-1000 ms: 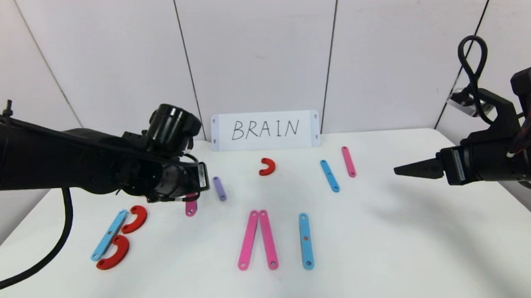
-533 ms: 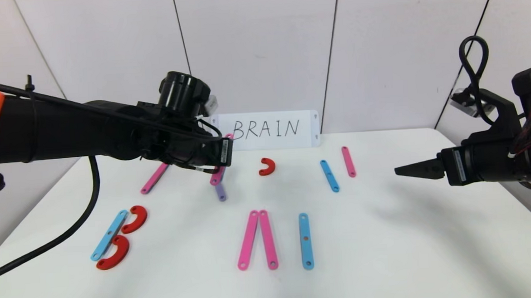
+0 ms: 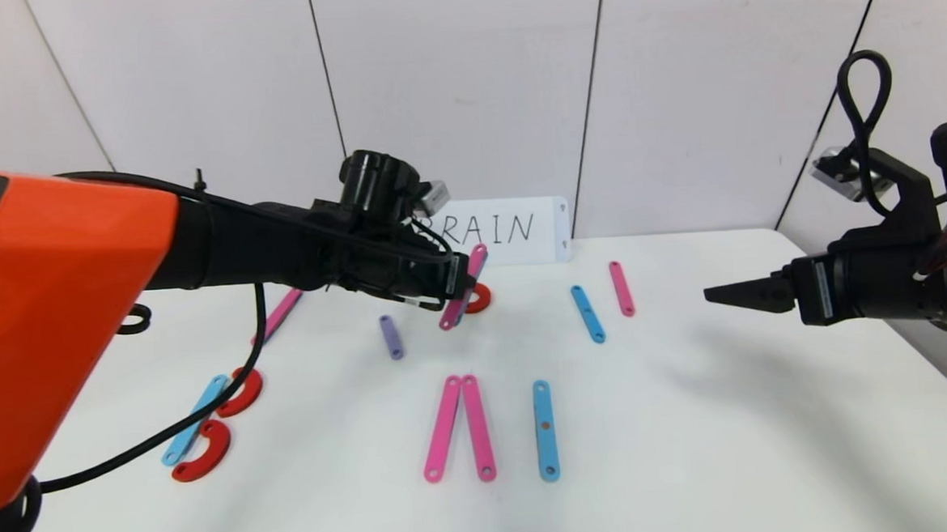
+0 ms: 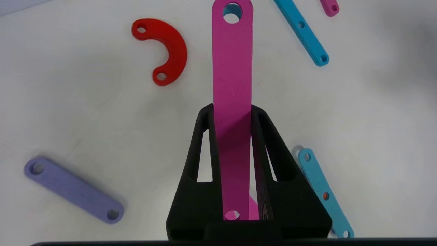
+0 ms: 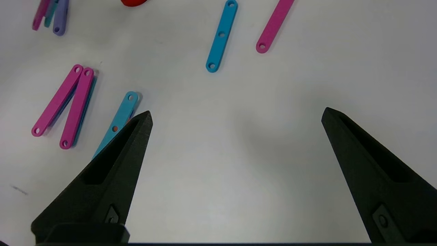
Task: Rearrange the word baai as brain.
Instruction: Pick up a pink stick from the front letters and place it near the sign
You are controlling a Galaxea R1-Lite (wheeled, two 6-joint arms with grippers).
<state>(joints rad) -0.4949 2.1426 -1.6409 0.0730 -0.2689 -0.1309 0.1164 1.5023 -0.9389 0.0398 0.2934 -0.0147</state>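
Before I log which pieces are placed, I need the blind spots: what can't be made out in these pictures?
- White card: head view, the left arm covers its first letter.
- Red half-ring: head view, partly behind the pink strip in the left hand.
- Blue strip: right wrist view, its lower end is hidden by a finger of the right hand.
- Pink strip's gripped end: left wrist view, inside the hand.
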